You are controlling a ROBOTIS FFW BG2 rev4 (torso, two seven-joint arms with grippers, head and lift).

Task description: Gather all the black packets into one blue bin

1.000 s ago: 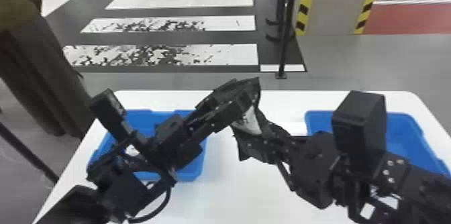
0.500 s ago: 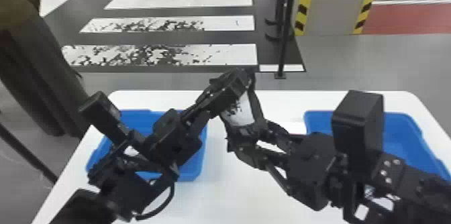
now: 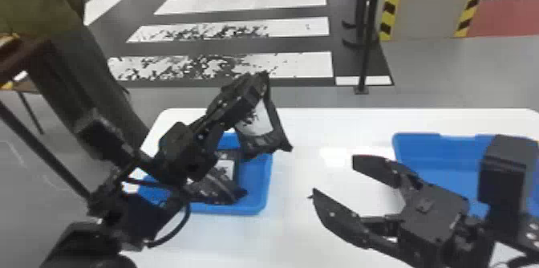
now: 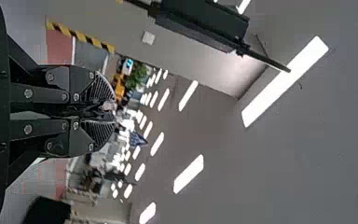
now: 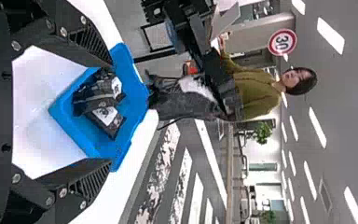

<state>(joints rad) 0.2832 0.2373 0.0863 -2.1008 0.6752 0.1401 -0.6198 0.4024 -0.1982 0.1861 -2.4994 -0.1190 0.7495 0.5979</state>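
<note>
Pinching the raised black packet (image 3: pixel 260 122) in the left gripper (image 3: pixel 257 87), up near the far right corner of the left-hand blue bin (image 3: pixel 263 179). Best bring it inward over that bin's middle, lower until just above the black packets (image 5: pixel 103 105) inside, then part the fingers gently, without snagging the rim. Meanwhile leave the right gripper (image 3: pixel 335 178), spread wide and empty, to the right of the left-hand blue bin

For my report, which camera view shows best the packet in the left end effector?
Head view: the packet shows its pale face and lower edge. Right wrist view: it hangs farther off, sideways; left wrist view: a sliver between the fingers.
</note>
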